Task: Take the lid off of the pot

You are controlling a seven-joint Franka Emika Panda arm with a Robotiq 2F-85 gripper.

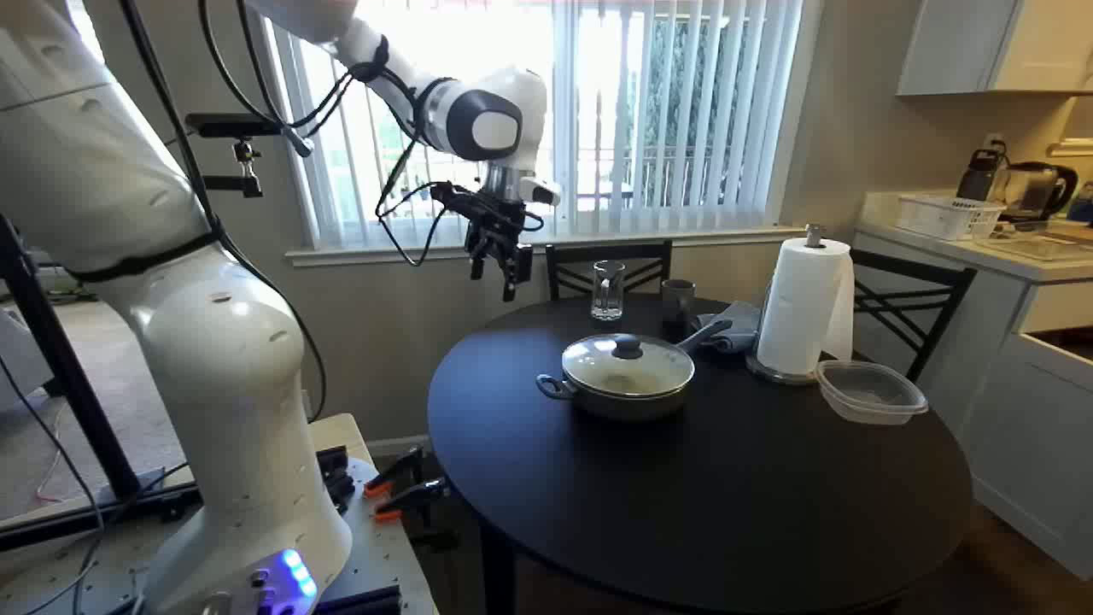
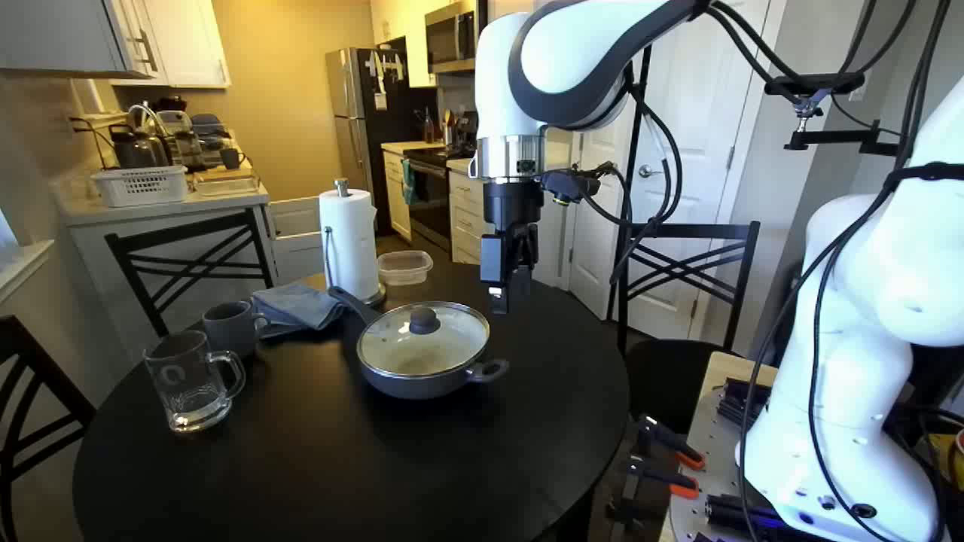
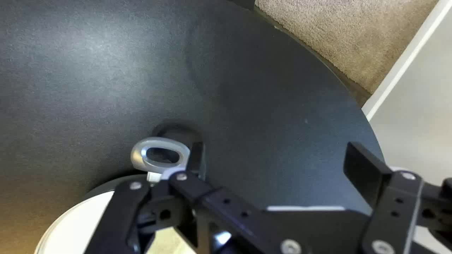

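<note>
The pot (image 1: 630, 408) stands upright on the dark round table, and it also shows in an exterior view (image 2: 422, 386). The clear-glass lid (image 1: 589, 366) lies on top of it, dark knob up, in both exterior views (image 2: 410, 352). My gripper (image 1: 493, 278) hangs above the table, higher than the lid and apart from it, pointing down; it also shows in an exterior view (image 2: 506, 293). In the wrist view its jaws (image 3: 275, 160) are wide apart with nothing between them. There the pot's loop handle (image 3: 160, 155) shows beside one finger, and the fingers hide much of the pot and lid.
A glass mug (image 2: 188, 384), a grey mug (image 2: 232, 327) and a grey-blue cloth (image 2: 297, 307) stand or lie near the pot. A paper-towel roll (image 1: 803, 307) and a clear plastic container (image 1: 871, 393) are beyond its long handle (image 1: 704, 335). Chairs surround the table (image 1: 726, 512).
</note>
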